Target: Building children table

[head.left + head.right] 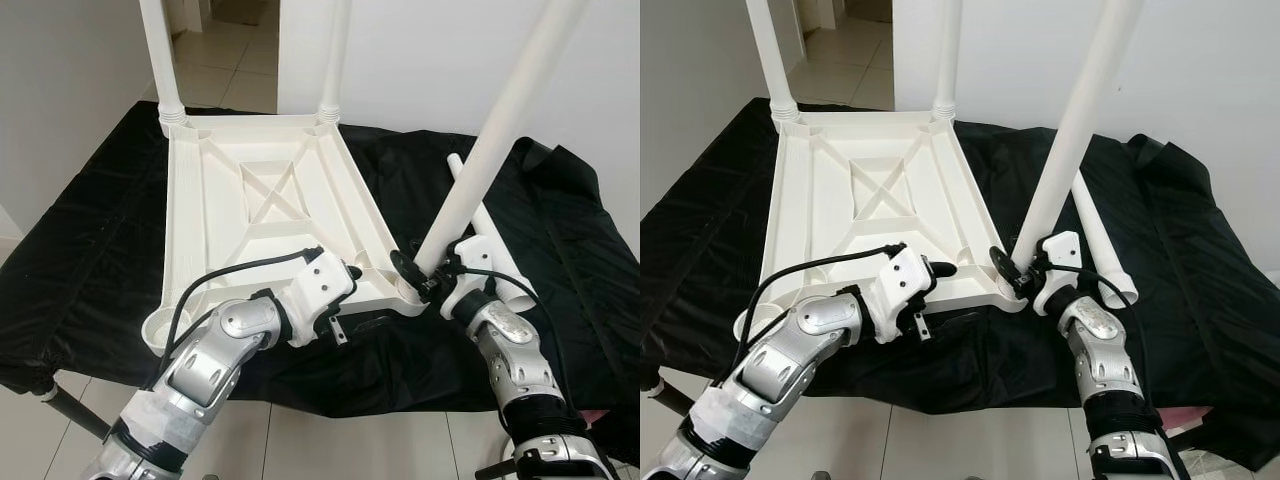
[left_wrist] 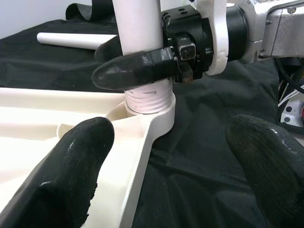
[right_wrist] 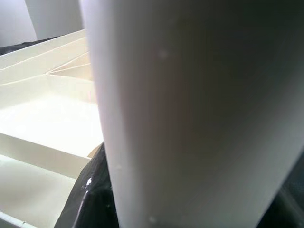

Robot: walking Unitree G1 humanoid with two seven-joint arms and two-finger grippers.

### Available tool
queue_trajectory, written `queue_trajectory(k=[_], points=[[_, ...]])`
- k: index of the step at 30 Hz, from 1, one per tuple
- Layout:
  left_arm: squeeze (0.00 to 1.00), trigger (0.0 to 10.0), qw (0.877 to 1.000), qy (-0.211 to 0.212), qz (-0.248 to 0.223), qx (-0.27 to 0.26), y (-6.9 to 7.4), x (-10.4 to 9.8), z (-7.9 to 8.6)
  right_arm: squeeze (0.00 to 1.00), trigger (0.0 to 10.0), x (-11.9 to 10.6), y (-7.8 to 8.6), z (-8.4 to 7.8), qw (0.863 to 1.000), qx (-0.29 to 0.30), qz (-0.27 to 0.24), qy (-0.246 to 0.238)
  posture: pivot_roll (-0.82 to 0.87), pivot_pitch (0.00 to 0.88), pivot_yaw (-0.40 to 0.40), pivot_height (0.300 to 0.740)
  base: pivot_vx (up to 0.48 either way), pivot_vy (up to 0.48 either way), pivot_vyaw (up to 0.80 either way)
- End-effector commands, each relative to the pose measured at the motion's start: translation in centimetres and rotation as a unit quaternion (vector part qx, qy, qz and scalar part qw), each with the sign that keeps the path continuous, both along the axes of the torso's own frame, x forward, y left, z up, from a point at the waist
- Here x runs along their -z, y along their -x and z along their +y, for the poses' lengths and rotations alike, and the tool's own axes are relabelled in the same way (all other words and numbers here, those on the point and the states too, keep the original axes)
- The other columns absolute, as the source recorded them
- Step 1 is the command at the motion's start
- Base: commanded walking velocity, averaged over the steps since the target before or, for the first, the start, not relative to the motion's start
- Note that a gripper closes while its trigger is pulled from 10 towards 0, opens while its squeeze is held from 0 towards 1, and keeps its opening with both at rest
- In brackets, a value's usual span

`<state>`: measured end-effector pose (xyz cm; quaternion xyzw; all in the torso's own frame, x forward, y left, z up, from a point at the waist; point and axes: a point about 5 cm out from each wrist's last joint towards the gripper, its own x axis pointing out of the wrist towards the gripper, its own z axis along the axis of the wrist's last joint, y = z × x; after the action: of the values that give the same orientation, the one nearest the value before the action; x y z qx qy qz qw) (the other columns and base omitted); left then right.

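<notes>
- Tabletop [image 1: 260, 215], white plastic, lies upside down on a black cloth [image 1: 90, 250] that covers the surface; its ribbed underside with a crossed brace faces up.
- Two white legs stand upright in the far corner sockets: the far left leg [image 1: 160, 55] and the far right leg [image 1: 334, 60].
- A third leg [image 1: 500, 130] stands tilted at the near right corner of the tabletop, leaning up and away to the right; its threaded end [image 2: 148, 97] sits in the round corner socket [image 2: 159, 121].
- The right tool [image 1: 425, 272] is clamped on this third leg just above the socket; in the left wrist view one black finger [image 2: 135, 70] presses across the front of the leg.
- In the right wrist view the gripped leg [image 3: 190, 114] stands very close to the camera, with the tabletop ribs [image 3: 42, 118] behind it.
- The left tool [image 1: 352, 272] rests at the near edge of the tabletop, just beside the same corner; its two fingers [image 2: 71, 166] are spread wide and hold nothing, one over the tabletop rim and one over the cloth.
- A fourth leg [image 1: 490, 235] lies flat on the cloth to the right of the tabletop, behind the right tool.
- The near left corner socket [image 1: 160, 328] of the tabletop stands bare.
</notes>
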<state>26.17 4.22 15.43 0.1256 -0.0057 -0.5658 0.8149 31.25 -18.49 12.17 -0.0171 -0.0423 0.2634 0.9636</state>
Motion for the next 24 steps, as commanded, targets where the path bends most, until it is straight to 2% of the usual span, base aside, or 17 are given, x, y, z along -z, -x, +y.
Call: queue_trajectory(k=[1,2,3,4,5,13,15,20,24], points=[[0.00,10.0,1.000,-0.003,0.008,0.016,0.45,0.19,-0.31,0.00,0.0,0.41,0.35,-0.49,1.000,0.007,0.008,-0.003,0.01,0.004,-0.094,0.740,0.000,0.000,0.00],[0.00,10.0,1.000,-0.003,0.008,0.016,0.45,0.19,-0.31,0.00,0.0,0.41,0.35,-0.49,1.000,0.007,0.008,-0.003,0.01,0.004,-0.094,0.740,0.000,0.000,0.00],[0.00,10.0,1.000,-0.003,0.008,0.016,0.43,0.21,-0.31,0.00,8.0,0.59,0.45,-0.51,1.000,0.012,0.014,-0.009,0.01,0.003,-0.093,0.740,0.000,0.000,0.00],[0.00,10.0,1.000,-0.003,0.008,0.016,0.43,0.21,-0.31,0.00,8.0,0.59,0.45,-0.51,1.000,0.012,0.014,-0.009,0.01,0.003,-0.093,0.740,0.000,0.000,0.00],[0.00,10.0,1.000,-0.004,0.008,0.016,0.43,0.25,-0.34,0.00,10.0,0.68,0.55,-0.53,1.000,0.017,0.017,-0.016,0.00,0.001,-0.096,0.740,0.000,0.000,0.00],[0.00,10.0,1.000,-0.003,0.008,0.018,0.38,0.31,-0.50,0.00,10.0,0.44,0.56,-0.43,0.997,0.065,0.023,-0.027,0.00,0.000,-0.105,0.740,0.000,0.000,0.00],[0.00,10.0,1.000,-0.003,0.009,0.016,0.31,0.31,-0.47,0.00,10.0,0.67,0.49,-0.34,0.994,0.101,0.030,-0.001,0.00,0.000,-0.105,0.740,0.000,0.000,0.00],[0.00,10.0,1.000,0.011,0.008,-0.001,-0.29,-0.24,-0.06,0.00,10.0,0.73,0.62,0.01,0.980,0.188,0.050,-0.030,0.01,0.000,-0.107,0.740,0.000,0.000,0.00],[0.00,10.0,1.000,0.007,0.007,-0.001,-0.32,-0.17,0.01,0.00,10.0,0.79,0.90,0.37,0.974,0.215,0.053,-0.038,0.01,0.000,-0.107,0.740,0.000,0.000,0.00]])
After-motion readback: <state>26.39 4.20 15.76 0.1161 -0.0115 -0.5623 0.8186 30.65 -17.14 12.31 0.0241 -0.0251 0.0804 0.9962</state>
